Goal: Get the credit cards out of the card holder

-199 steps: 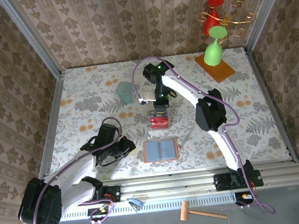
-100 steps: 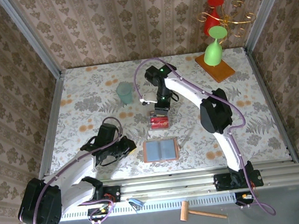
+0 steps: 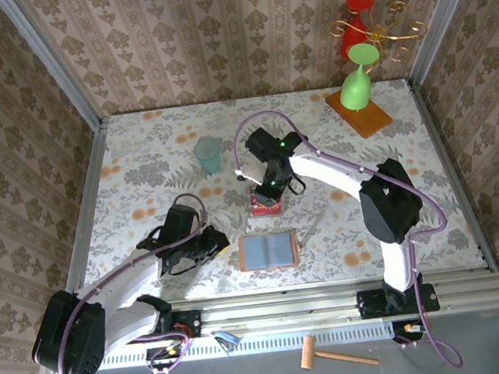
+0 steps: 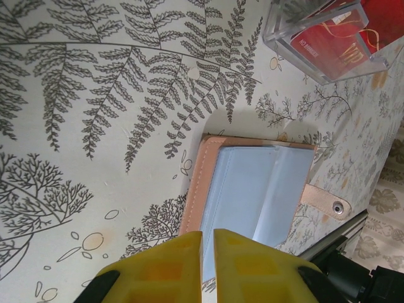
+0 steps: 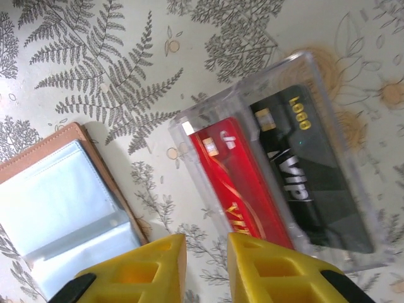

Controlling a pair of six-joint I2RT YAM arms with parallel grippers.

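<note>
Two credit cards [image 5: 242, 180], one red and one dark, lie side by side in the clear tray [image 5: 240, 88], both out of the card holder [image 5: 60, 202]. The holder rests open and flat on the table, near the tray on the side toward the arm bases, and its grey-blue pockets show no card that we can make out. Over the last second the right arm has swung its elbow outward and brought the right gripper [image 5: 207, 243] over the tray. Its jaws have eased slightly apart and carry nothing. The left gripper [image 4: 207, 237] hovers at the holder's edge, unmoved, fingers pinched almost together and empty. We judge the removal done, or nearly so, unless some pocket hides another card.
</note>
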